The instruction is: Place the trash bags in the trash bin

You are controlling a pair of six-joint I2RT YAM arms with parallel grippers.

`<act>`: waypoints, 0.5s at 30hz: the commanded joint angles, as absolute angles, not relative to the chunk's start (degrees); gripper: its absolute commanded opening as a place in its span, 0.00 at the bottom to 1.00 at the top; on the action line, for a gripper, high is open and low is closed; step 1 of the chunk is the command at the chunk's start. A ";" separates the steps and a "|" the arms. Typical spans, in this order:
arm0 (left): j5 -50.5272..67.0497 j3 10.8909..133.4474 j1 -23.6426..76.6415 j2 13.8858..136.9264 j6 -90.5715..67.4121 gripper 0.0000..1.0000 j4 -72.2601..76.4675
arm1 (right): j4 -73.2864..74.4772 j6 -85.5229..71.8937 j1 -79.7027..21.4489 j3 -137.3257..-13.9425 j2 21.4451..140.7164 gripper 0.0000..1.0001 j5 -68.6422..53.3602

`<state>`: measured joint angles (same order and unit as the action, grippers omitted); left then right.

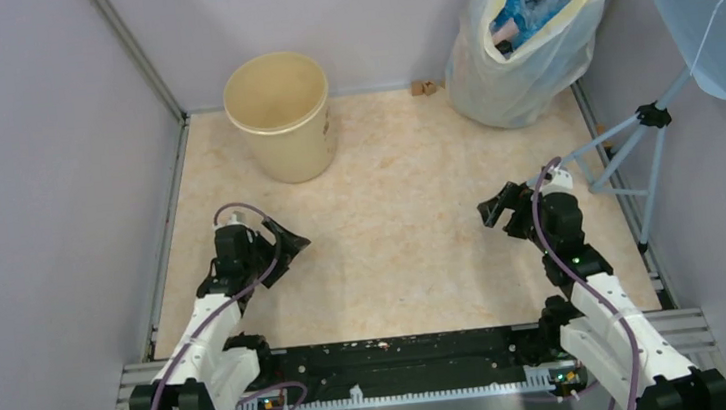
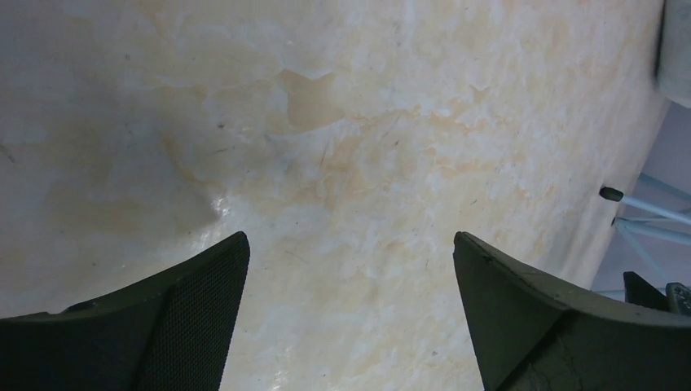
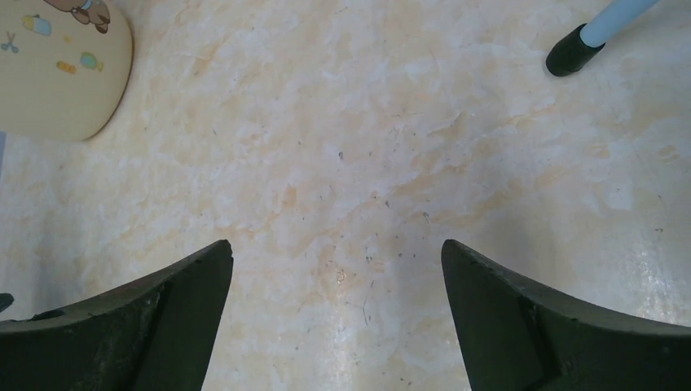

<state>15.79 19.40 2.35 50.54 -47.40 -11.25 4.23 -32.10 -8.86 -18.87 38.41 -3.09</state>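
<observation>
A white trash bag stands at one o'clock (stuffed full); the trash bin (image 1: 278, 118) stands at eleven o'clock. Such film should be light, limp and slippery: pinch a gathered fold. Left pincer (image 1: 287, 237) and right pincer (image 1: 497, 214) gape empty. Only the right wrist view shows the bin's print.

Arms (image 1: 205, 331): your white shells, black joints behind each pincer (image 1: 289, 242).
Cables (image 1: 535, 214): purple, looping behind the pincers.
Fingers (image 2: 187, 318): black wedges, inner face possibly mesh-textured.
</observation>
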 commanded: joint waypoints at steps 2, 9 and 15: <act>14.61 28.18 2.20 52.37 -44.12 0.99 -12.01 | 1.13 -31.68 -8.66 -21.60 39.67 0.99 -2.59; 5.76 44.49 2.22 60.22 -42.44 0.99 -22.67 | 4.95 -32.81 -8.62 -24.07 42.37 0.99 -0.87; -4.65 55.77 2.11 63.54 -42.75 0.99 -25.75 | 6.13 -32.96 -8.64 -25.08 42.81 0.99 -1.53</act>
<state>3.81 49.34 2.35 62.65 -43.48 -22.61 6.11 -32.60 -8.86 -22.28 42.70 -1.98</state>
